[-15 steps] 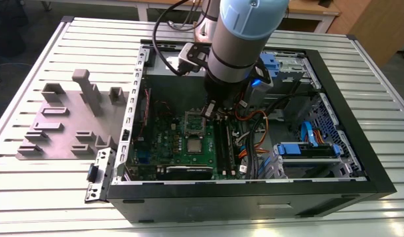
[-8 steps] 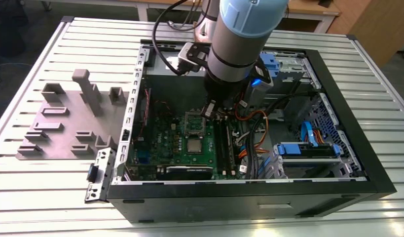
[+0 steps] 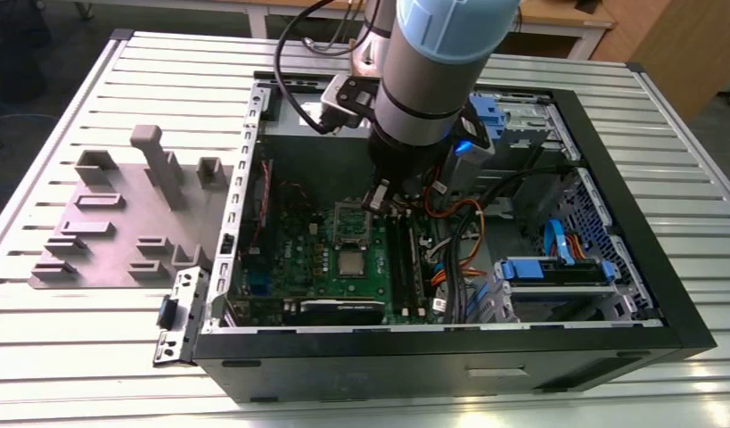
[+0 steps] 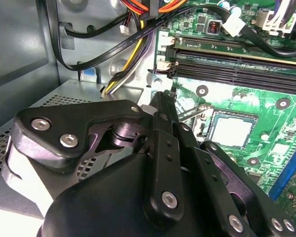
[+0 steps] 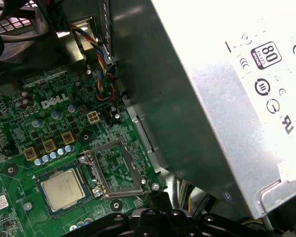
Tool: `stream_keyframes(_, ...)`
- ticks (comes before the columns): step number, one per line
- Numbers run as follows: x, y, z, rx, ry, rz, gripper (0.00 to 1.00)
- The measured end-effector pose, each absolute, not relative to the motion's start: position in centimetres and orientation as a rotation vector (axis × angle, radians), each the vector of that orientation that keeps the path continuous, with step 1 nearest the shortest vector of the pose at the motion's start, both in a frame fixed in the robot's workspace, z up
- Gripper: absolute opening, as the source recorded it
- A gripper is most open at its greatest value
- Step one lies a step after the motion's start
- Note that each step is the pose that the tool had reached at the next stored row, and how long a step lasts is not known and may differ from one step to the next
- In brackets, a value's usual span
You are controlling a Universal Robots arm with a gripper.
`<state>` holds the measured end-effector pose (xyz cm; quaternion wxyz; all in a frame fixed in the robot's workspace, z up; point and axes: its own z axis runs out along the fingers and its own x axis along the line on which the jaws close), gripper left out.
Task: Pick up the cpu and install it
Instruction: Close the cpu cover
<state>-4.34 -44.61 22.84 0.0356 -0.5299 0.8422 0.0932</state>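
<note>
Silvery-grey metal with a pale rim — the cpu (image 5: 62, 189) lies flat in its socket on the green motherboard (image 5: 24, 128), low and left in the first wrist view. Just beside it the silver socket frame (image 5: 113, 170) stands swung open, its window showing green board through it. In the second wrist view the cpu (image 4: 232, 132) sits right of centre, seated in the socket with a thin metal lever (image 4: 195, 111) lying close by its left side. In the exterior view the cpu (image 3: 351, 262) is a small pale square near the middle of the frame, on the board inside the open black computer case (image 3: 627, 178).

The tool (image 4: 164, 101) hangs above the board in the second wrist view, its black fingers drawn together into one narrow tip with nothing between them; the tip is near the socket but apart from the cpu. In the exterior view the tool (image 3: 381, 201) points down just above the open socket frame, under the grey arm (image 3: 436, 71).

Black memory slots (image 4: 237, 69) run across the upper part of the second wrist view, with black and coloured cables (image 4: 133, 29) at the top left. A silver power supply (image 5: 227, 98) fills the right of the first wrist view. The case rests on a slatted metal desk (image 3: 55, 339) — grey plastic holder blocks (image 3: 133, 214) stand at the exterior view's left.
</note>
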Motion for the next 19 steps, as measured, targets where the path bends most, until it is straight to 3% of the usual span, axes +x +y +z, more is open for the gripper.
stream_keyframes(19, -4.46, -44.82, 23.29, -1.632, 2.595, 0.27, 0.11)
